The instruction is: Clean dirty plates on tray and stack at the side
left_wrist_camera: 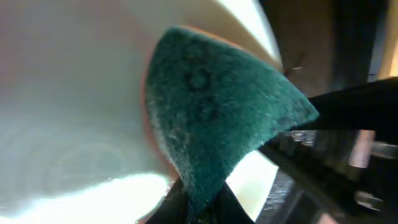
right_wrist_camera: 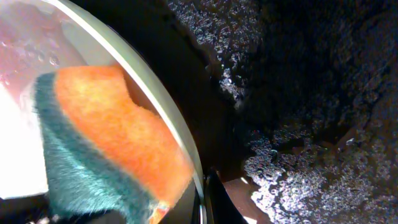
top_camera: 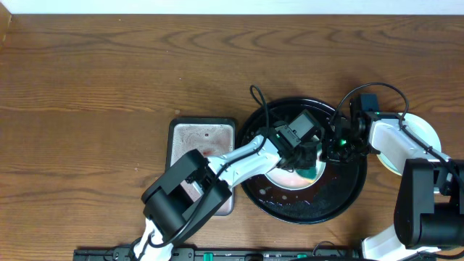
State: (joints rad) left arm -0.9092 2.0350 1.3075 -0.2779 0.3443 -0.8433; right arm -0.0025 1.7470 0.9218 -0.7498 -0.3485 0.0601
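The black round tray [top_camera: 303, 216] lies right of centre, and its wet floor fills the right wrist view [right_wrist_camera: 311, 93]. One pale plate [top_camera: 283, 178] lies tilted in it. My left gripper [top_camera: 309, 164] is shut on a teal and orange sponge [top_camera: 312, 172] and presses it against the plate's inner face [left_wrist_camera: 74, 124]; the sponge [left_wrist_camera: 217, 106] fills the left wrist view above the jaws [left_wrist_camera: 196, 210]. My right gripper [top_camera: 330, 148] is shut on the plate's right rim [right_wrist_camera: 155, 87], fingers [right_wrist_camera: 205, 199] on either side of it. The sponge [right_wrist_camera: 106, 137] shows over the plate there.
A grey rectangular tray [top_camera: 203, 135] sits left of the black tray, partly under my left arm. Pale plates [top_camera: 424, 130] lie on the table at the right, partly under my right arm. The table's front edge is close below the black tray.
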